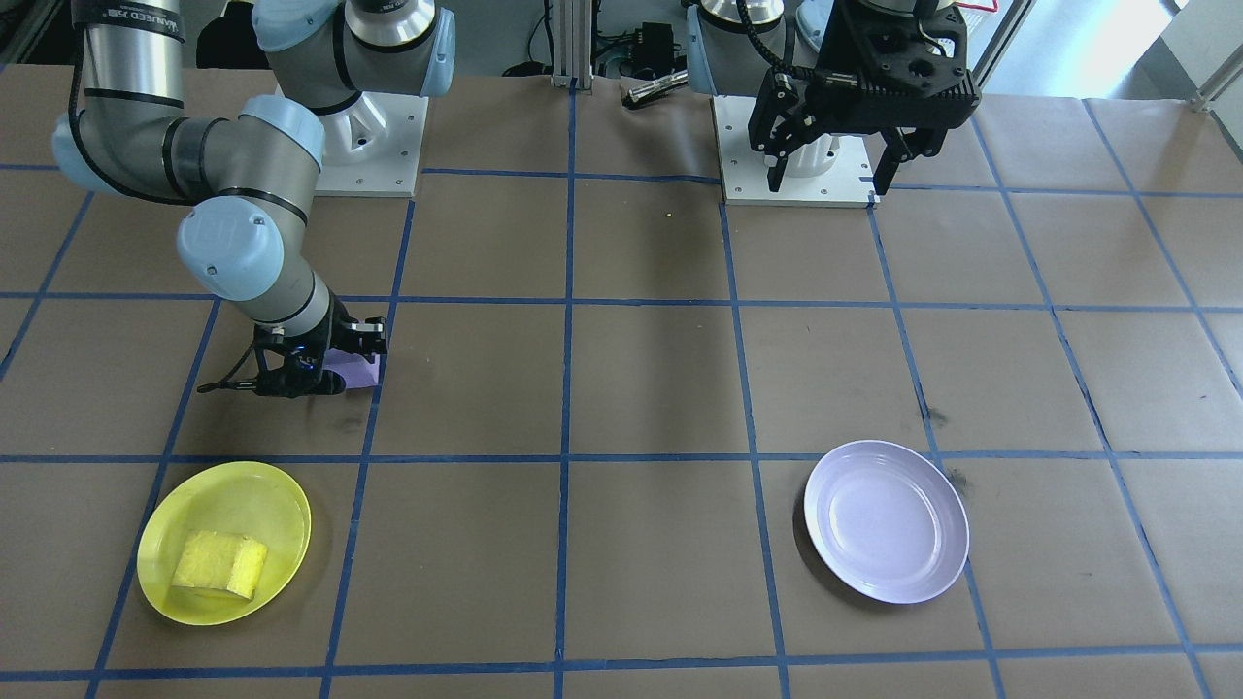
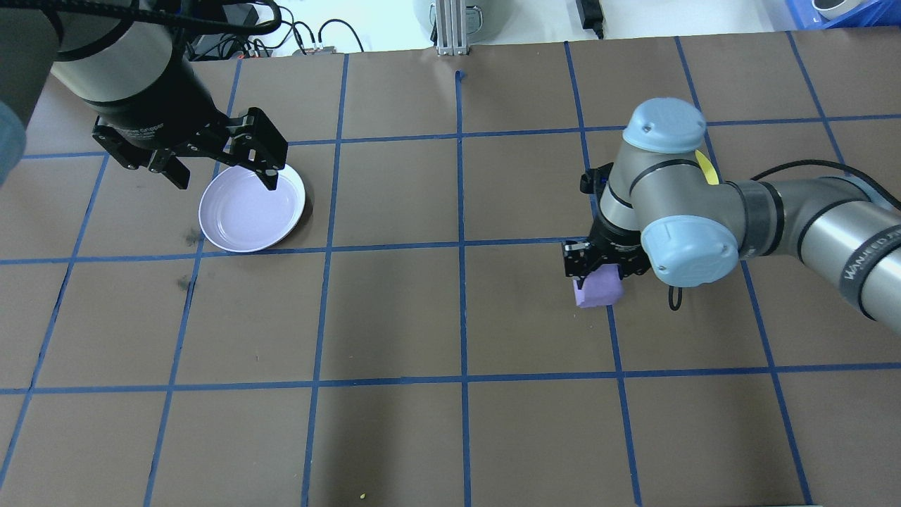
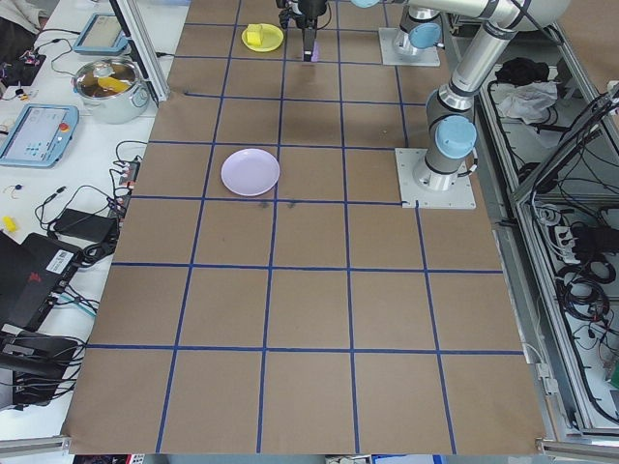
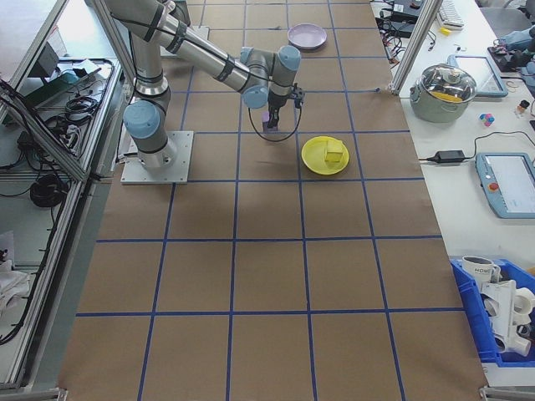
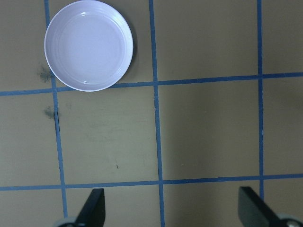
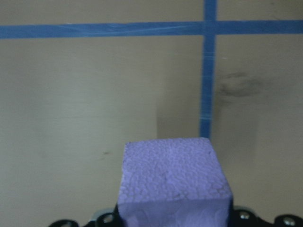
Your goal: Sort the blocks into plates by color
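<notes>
Purple foam is filling the bottom of my right wrist view: the purple block [image 6: 173, 182] is sitting right against the lens, its lower edge cut off by the frame, and I am seeing dark parts of the gripper on both sides of it. From overhead, the right hand [image 2: 598, 264] is standing over that block [image 2: 598, 290] and appears clamped on its upper part, though the wrist joint is covering most of the contact. Whether the block is touching the bench [image 2: 450, 422] or hanging just above it, I cannot tell. In the front-facing view only a sliver of the purple block [image 1: 357, 370] is peeking out beside the right hand [image 1: 306, 374].

Near that hand, the yellow block [image 1: 219, 564] is lying inside the yellow plate [image 1: 243, 485]; overhead, the arm is hiding that plate almost completely.

Well apart, toward the other side of the bench, the lavender plate [image 1: 886, 521] is lying with nothing in it. I am holding the left hand [image 2: 215, 158] high, with its fingers spread wide; overhead it is overlapping the lavender plate [image 2: 252, 210]. In its own wrist view just the two fingertips [image 5: 92, 208] are showing at the bottom edge, with that plate [image 5: 88, 45] at the upper left.
</notes>
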You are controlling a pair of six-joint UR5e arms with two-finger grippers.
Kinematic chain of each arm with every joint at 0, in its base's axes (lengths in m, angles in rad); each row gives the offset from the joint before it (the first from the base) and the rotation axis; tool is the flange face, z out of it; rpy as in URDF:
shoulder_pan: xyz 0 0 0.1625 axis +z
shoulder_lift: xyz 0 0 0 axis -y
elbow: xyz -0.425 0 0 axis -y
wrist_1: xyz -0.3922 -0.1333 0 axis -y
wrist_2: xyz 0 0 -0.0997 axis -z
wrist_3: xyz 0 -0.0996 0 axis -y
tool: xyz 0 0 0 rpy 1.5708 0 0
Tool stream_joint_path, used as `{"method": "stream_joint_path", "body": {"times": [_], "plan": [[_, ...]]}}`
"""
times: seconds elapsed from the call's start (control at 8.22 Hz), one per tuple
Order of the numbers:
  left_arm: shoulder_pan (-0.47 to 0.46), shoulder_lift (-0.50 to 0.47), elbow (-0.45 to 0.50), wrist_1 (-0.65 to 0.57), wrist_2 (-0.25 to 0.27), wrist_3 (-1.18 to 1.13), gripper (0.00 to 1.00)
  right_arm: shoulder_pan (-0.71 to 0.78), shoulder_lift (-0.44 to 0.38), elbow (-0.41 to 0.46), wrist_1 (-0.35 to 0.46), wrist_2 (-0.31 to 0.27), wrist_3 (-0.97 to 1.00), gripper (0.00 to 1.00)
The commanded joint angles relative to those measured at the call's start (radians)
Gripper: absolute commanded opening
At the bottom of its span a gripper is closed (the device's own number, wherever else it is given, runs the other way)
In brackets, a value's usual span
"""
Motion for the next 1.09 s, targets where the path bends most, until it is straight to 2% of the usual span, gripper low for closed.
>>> {"method": "stream_joint_path", "body": {"times": [0.0, 0.12, 0.24, 0.36, 0.61, 0.73, 0.85, 0.97], "plan": [[0.000, 0.000, 0.001, 0.002, 0.001, 0.000, 1.00, 0.185, 0.016, -0.111, 0.023, 0.109, 0.276, 0.53], [0.001, 0.000, 0.001, 0.002, 0.001, 0.000, 1.00, 0.236, 0.047, -0.148, 0.003, 0.167, 0.391, 0.53], [0.001, 0.000, 0.001, 0.002, 0.002, 0.000, 1.00, 0.314, 0.094, -0.197, -0.063, 0.175, 0.500, 0.53], [0.003, 0.000, 0.001, 0.002, 0.004, 0.002, 1.00, 0.390, 0.158, -0.244, -0.110, 0.174, 0.576, 0.53], [0.002, 0.000, 0.001, 0.002, 0.005, 0.003, 1.00, 0.492, 0.327, -0.294, -0.318, 0.155, 0.747, 0.62], [0.001, 0.000, 0.001, 0.002, 0.004, 0.003, 1.00, 0.501, 0.363, -0.294, -0.376, 0.151, 0.759, 0.71], [0.001, 0.000, 0.000, 0.002, 0.004, 0.002, 1.00, 0.498, 0.349, -0.299, -0.375, 0.152, 0.754, 0.75], [0.001, 0.002, 0.001, 0.002, 0.002, 0.002, 1.00, 0.488, 0.319, -0.303, -0.328, 0.155, 0.750, 0.77]]}}
